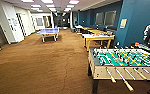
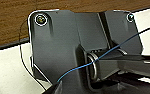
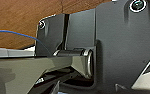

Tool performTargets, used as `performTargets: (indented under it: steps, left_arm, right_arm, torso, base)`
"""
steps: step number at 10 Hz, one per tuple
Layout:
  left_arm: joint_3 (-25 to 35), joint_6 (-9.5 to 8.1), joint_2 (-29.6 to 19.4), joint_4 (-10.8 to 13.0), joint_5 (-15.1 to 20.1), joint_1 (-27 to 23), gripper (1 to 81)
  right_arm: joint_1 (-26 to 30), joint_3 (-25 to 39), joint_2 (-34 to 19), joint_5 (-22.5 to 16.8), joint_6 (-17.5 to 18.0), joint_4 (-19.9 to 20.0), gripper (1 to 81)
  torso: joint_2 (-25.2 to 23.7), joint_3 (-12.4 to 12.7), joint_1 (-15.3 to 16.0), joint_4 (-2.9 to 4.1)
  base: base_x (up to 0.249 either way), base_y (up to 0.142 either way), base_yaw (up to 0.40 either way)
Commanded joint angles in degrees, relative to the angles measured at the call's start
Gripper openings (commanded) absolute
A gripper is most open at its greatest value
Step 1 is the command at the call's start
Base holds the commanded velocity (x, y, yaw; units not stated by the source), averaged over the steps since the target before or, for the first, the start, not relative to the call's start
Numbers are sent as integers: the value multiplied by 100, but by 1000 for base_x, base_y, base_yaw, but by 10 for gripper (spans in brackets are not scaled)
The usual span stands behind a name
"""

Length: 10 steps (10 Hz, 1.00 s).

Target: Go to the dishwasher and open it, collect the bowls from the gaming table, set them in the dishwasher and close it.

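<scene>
The gaming table (image 1: 98, 37), with a white top and a yellow rim and legs, stands at mid right against the blue wall. A few small things lie on it, too small to name. The bowls and the dishwasher are out of view. In the left wrist view my arm's dark plate (image 2: 66, 45) hangs over brown carpet and a white surface, with a thin blue cable (image 2: 91, 64) across it. In the right wrist view the same kind of dark plate (image 3: 121, 45) hangs over brown carpet.
A table-football table (image 1: 123, 62) with a green field and rods stands close at the right. A blue ping-pong table (image 1: 49, 31) stands far ahead. More yellow tables (image 1: 93, 31) line the blue wall. Wide brown carpet (image 1: 41, 65) stretches ahead and to the left.
</scene>
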Motion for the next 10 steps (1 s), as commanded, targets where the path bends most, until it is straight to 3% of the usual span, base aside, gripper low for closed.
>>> performTargets:
  steps: [1,10]
  left_arm:
    - [8,7,-91,-54,309,-265,811]
    - [8,7,-64,-62,292,-256,811]
  right_arm:
    - [240,70,42,-235,-18,-121,811]
    - [178,61,69,-235,-18,-139,811]
  torso:
    - [0,0,0,0]
    - [0,0,-2,0]
  base:
    - [126,0,0]
    - [127,0,0]
